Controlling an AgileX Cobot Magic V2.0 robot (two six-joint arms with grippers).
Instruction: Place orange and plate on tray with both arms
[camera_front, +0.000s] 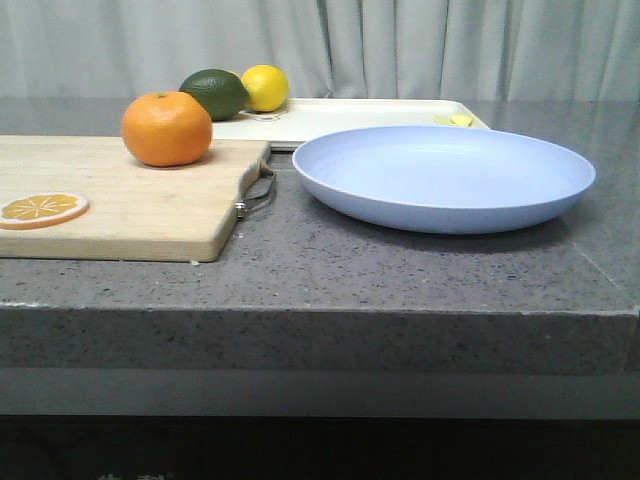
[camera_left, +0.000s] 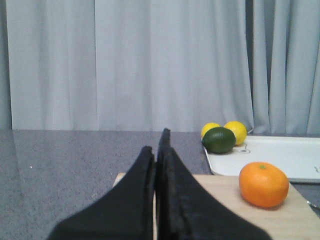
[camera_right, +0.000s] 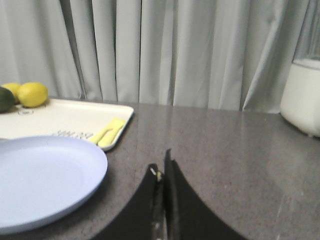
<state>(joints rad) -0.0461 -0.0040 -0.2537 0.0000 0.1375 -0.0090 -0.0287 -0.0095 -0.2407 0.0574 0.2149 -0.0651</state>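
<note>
The cutting board (camera_front: 120, 205) is pale, matt wood with a metal handle loop (camera_front: 258, 190) — beside it, the plate (camera_front: 443, 176) looks smooth, matt plastic. Behind the board, the tray (camera_front: 350, 118) is smooth cream plastic. The countertop (camera_front: 330, 270) is speckled grey stone, faintly glossy.

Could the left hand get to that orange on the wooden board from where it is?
Probably yes: the orange sits alone on the board, nothing between it and the left hand, though its fingers are shut.
</note>
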